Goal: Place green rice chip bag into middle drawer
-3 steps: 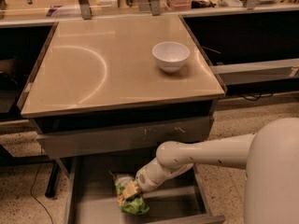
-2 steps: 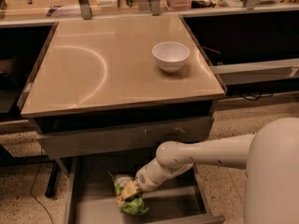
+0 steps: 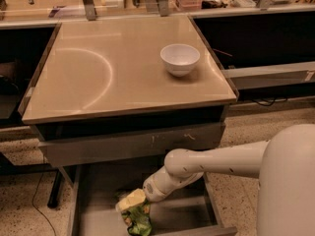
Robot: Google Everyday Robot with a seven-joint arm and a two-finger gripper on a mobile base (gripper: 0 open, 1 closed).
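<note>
Reaching down below the tabletop [image 3: 98,73], the arm [image 3: 211,162] held the gripper [image 3: 131,199] inside the open drawer [image 3: 179,215], touching the top of the bag [image 3: 138,223]. The gripper had opened fully over the last second; the arm sat almost where it had been. The bag lay on the drawer floor, left of centre, near the front. The gripper had let go of the bag. The placing looked nearly done, with only withdrawal left. A white bowl [image 3: 180,59] stood on the tabletop.
</note>
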